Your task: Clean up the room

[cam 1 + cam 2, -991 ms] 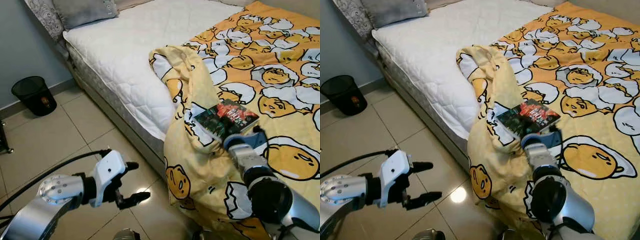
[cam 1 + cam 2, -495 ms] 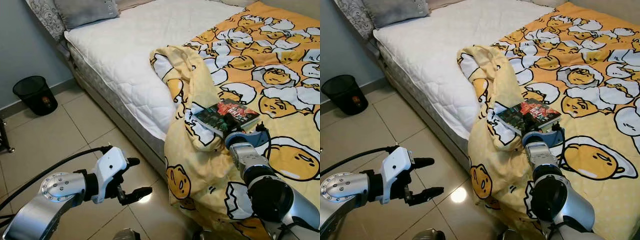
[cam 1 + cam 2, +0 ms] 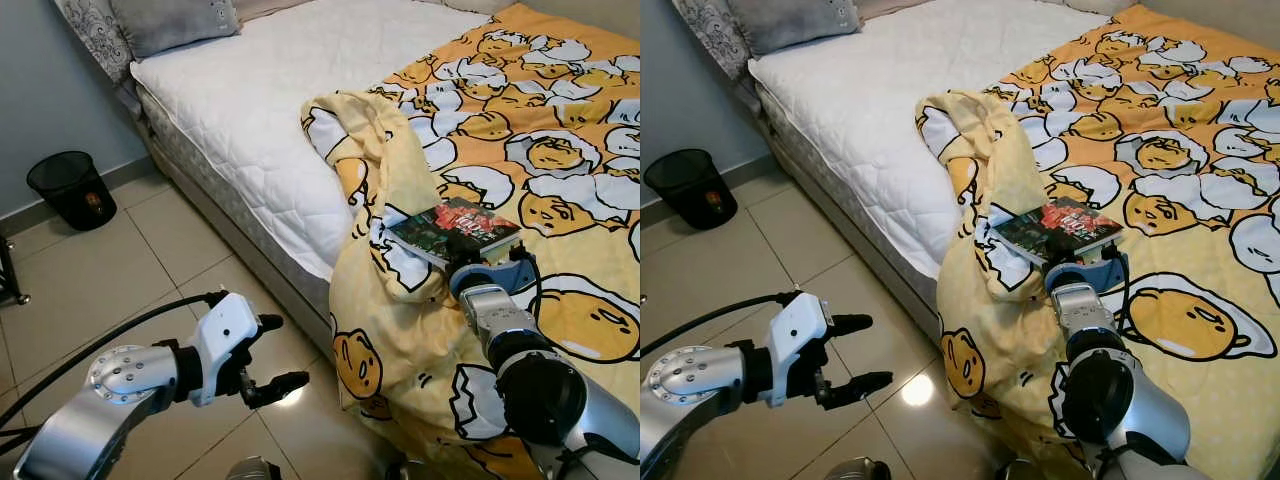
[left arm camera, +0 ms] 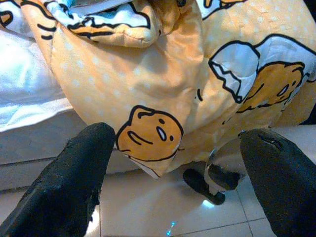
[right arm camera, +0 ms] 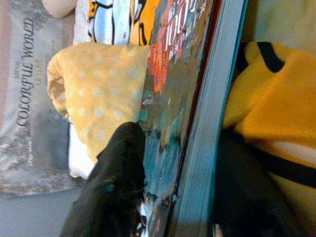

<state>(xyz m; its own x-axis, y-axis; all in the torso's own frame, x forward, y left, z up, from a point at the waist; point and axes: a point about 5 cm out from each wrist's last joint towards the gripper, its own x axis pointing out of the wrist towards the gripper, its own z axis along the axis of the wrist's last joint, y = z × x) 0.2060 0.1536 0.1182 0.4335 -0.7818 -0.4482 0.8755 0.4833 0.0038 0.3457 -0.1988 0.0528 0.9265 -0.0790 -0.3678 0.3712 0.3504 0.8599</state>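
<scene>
Book: a paperback (image 3: 456,229) lay on the bed (image 3: 270,90), on the rumpled egg-print blanket (image 3: 560,150) near the mattress edge, with a bunched fold of the blanket just beside it on the side towards the pillow (image 3: 170,20).

How the book would handle: it looked light and stiff enough to lift by one edge, though the glossy cover could slip, and the soft blanket under it would give way to any downward push. Judged best hold: across the thickness at the near edge, one finger on the cover and one beneath.

Right gripper: the right gripper (image 5: 173,197) was at the book's near edge. In the right wrist view one finger (image 5: 118,177) lay on the cover and the other sat below the page block, so the fingers straddled the book; whether they had actually pinched it I could not tell.

Left gripper: the left gripper (image 3: 270,352) hung over the floor tiles (image 3: 150,260) beside the bed, fingers spread and holding nothing; its wrist view looked at the blanket draping over the bed's side.

Bin: a black bin (image 3: 70,188) stood on the floor well apart from the bed, by the wall.

Change from earlier: the book's near edge had sat lower on the blanket a second before and had since risen a little; the right wrist had eased slightly towards the bed edge, and the left gripper had drifted a little.
</scene>
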